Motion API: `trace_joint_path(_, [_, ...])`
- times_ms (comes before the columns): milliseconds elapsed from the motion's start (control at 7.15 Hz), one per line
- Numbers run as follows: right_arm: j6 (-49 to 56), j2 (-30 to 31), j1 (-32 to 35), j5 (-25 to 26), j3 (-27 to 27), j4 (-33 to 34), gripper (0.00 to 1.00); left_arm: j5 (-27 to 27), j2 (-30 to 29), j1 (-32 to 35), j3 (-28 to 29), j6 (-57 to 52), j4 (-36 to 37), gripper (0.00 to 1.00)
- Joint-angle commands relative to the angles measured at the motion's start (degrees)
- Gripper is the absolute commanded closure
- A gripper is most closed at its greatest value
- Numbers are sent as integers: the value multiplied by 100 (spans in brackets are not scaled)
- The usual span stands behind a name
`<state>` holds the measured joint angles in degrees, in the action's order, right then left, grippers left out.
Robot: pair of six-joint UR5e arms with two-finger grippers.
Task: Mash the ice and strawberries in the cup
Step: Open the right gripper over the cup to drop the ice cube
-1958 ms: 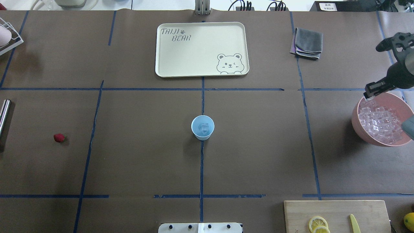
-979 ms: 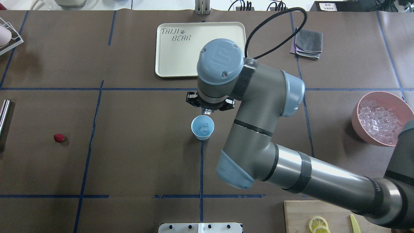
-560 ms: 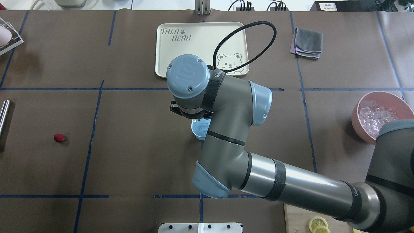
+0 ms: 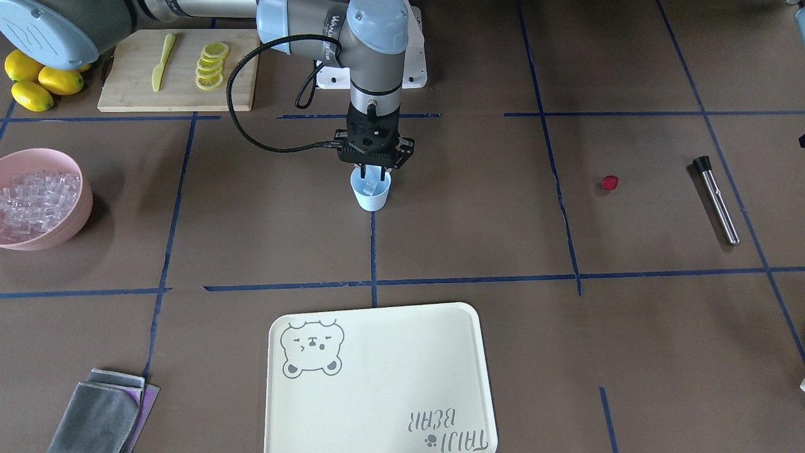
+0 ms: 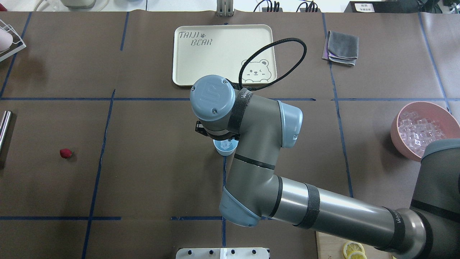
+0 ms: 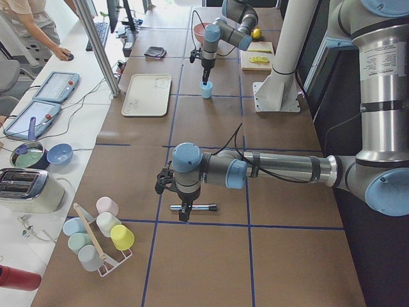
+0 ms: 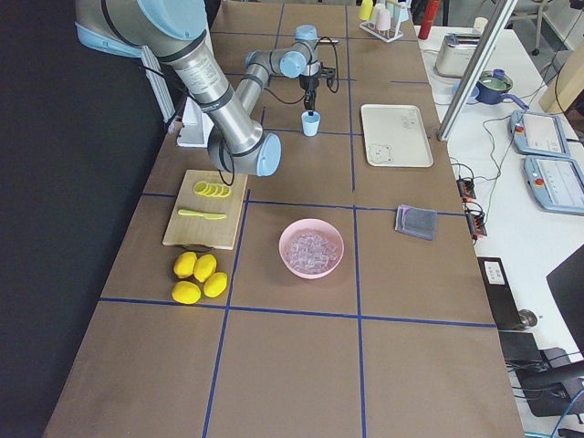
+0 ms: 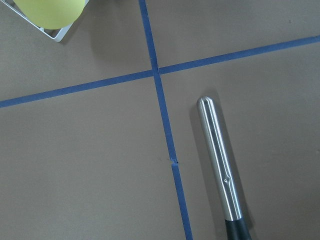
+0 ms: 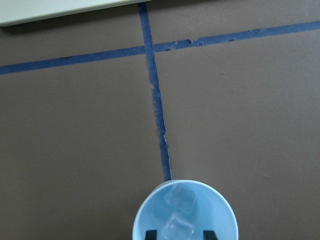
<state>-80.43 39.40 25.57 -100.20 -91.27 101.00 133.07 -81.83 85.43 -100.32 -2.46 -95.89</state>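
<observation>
Place: robotics research lab, staged for kitchen trials
Robots: two grey industrial arms, the right arm (image 5: 323,212) and the left arm (image 6: 281,167), share one long desk (image 5: 154,172)
Desk: brown paper cover, gridded with blue tape (image 5: 72,99)
Side bench: control pendants (image 7: 546,133), cables (image 5: 267,5), an operator (image 6: 29,19) alongside
Props: toaster (image 6: 22,190), rack of coloured cups (image 6: 121,236), lemons (image 7: 199,276), cutting board (image 7: 196,233)

Brown table (image 4: 471,239) gridded with blue tape (image 4: 478,279); white bench (image 7: 511,228) alongside; bright, even light.
</observation>
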Motion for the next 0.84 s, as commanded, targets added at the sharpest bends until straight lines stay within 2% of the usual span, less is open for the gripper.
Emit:
trace_joint_path(0, [1, 15, -17, 9, -31, -10, 1, 0, 0, 0, -5, 0, 0, 0])
trace_joint_path(140, [45, -20, 1, 1, -110, -1, 1, 0, 0, 0, 4, 0, 0, 0])
trace_joint_path(280, [167, 32, 349, -95, -241, 7, 1, 0, 0, 0, -5, -9, 0, 0])
trace_joint_path(420, [725, 207, 831, -392, -268, 8, 1, -26, 0, 0, 12, -9, 0, 0])
trace_joint_path(560, [1401, 487, 1427, -900, -321, -1, 1, -61, 0, 0, 12, 9, 9, 0])
trace_joint_path(699, [2382, 890, 2051, -1331, -330, -36, 1, -44, -61, 0, 4, 52, -9, 0])
